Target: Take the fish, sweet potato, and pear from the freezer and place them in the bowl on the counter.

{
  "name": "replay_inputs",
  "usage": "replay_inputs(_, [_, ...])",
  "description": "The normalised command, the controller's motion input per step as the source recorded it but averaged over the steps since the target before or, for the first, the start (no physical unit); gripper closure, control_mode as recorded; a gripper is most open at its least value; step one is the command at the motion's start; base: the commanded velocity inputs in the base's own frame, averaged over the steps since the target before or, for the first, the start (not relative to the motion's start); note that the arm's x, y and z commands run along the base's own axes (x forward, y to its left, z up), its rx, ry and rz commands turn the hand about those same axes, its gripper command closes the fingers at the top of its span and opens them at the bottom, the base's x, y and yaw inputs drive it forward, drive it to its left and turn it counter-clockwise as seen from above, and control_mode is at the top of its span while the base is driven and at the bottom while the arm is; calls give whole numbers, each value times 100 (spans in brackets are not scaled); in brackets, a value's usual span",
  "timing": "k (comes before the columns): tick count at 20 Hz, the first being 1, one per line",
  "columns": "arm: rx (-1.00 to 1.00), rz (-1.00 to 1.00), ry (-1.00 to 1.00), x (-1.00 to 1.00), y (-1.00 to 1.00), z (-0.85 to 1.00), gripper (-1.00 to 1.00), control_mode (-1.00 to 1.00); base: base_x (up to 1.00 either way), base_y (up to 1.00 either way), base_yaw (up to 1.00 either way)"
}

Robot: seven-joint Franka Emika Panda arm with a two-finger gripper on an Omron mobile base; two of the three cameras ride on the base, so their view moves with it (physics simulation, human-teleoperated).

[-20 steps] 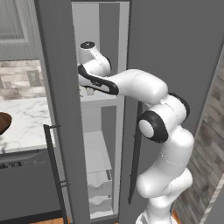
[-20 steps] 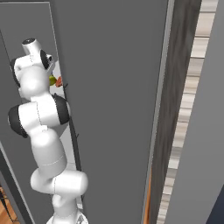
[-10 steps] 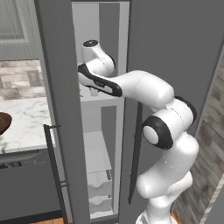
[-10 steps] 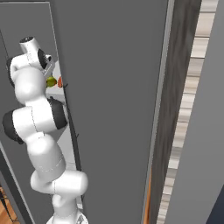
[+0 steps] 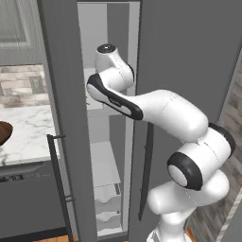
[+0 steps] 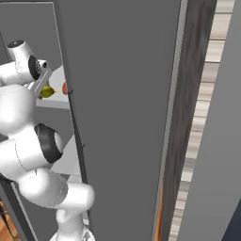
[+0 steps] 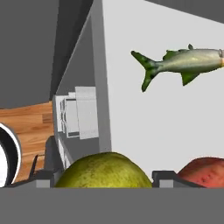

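You are facing the tall dark grey freezer, its door swung open on a white interior with white shelves and drawers stacked low down, and a long dark vertical bar handle beside the arm. To its left lies the white marble counter with grey veins, and at the far left edge of the left base view you can see a sliver of the wide dark brown wooden bowl resting on it. Your white arm reaches up into the freezer opening at shelf height.

On the white shelf, in the hand view, the slender grey-green fish with a pale belly lies well apart from the other two items, tail pointing left in that view. The smooth yellow-green pear sits between the two dark fingertips of the gripper; the fingers are spread wide on either side of it, and you cannot tell whether they touch it. Just beside the pear is the orange-red oval sweet potato. From the right base view, pear and sweet potato show just past the hand.
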Motion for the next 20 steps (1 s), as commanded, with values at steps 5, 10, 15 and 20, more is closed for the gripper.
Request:
replay_inputs(5, [5,0,-7,-99,-14,15,100,-100,0,0,0])
replay_inputs(10, [4,0,-5,-100,-24,14,100,-100,0,0,0])
replay_inputs(15, [1,0,-5,-95,-33,29,100,-100,0,0,0])
replay_inputs(20, [0,-1,-2,-74,-58,38,100,-100,0,0,0])
